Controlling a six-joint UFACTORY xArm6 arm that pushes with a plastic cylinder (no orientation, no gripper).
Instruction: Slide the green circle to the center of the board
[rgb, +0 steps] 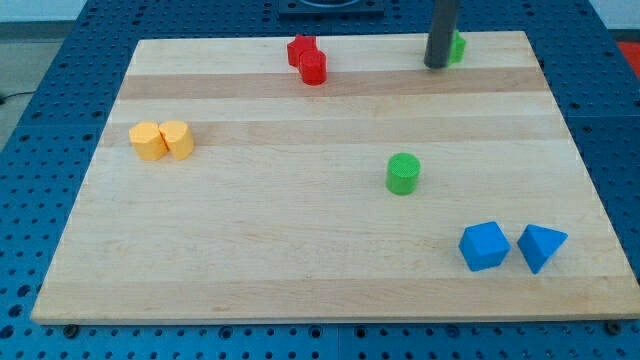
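The green circle (403, 173) is a short green cylinder standing on the wooden board (300, 250), right of the middle. My tip (436, 65) is at the view's top right, well above the green circle and apart from it. A second green block (457, 47) sits right behind the rod at the board's top edge, mostly hidden, so its shape cannot be made out.
Two red blocks (308, 59) touch each other at the top middle. Two yellow blocks (161, 140) sit side by side at the left. A blue cube (484, 246) and a blue triangular block (541, 247) sit at the bottom right.
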